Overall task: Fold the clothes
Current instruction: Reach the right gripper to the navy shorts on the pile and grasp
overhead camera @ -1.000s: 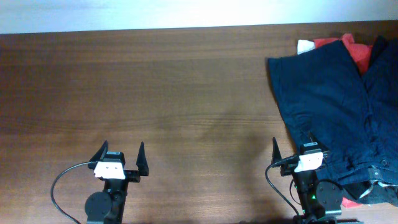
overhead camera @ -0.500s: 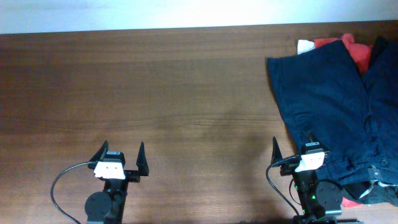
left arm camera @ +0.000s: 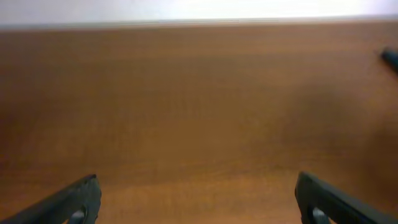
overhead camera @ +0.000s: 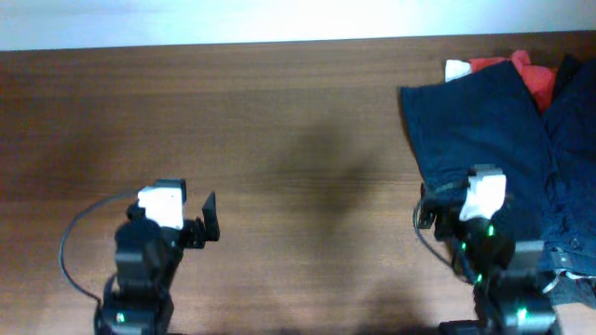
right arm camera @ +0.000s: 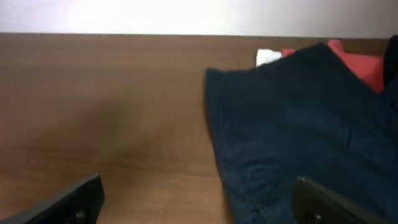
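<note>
The dark navy shorts lie spread flat at the right end of the wooden table, on top of a heap of other clothes. They also show in the right wrist view. My right gripper is open and empty, over the near left edge of the shorts; in its wrist view the right finger is above the denim and the left finger above bare wood. My left gripper is open and empty above bare table at the near left, as its wrist view shows.
A red garment and a white one stick out from under the shorts at the far right; both show in the right wrist view, red and white. The shorts run off the right edge of the overhead view.
Both arms have lifted from their rest poses and moved forward, away from the near edge. The right gripper now reaches over the shorts' near edge. The clothes have not moved.
</note>
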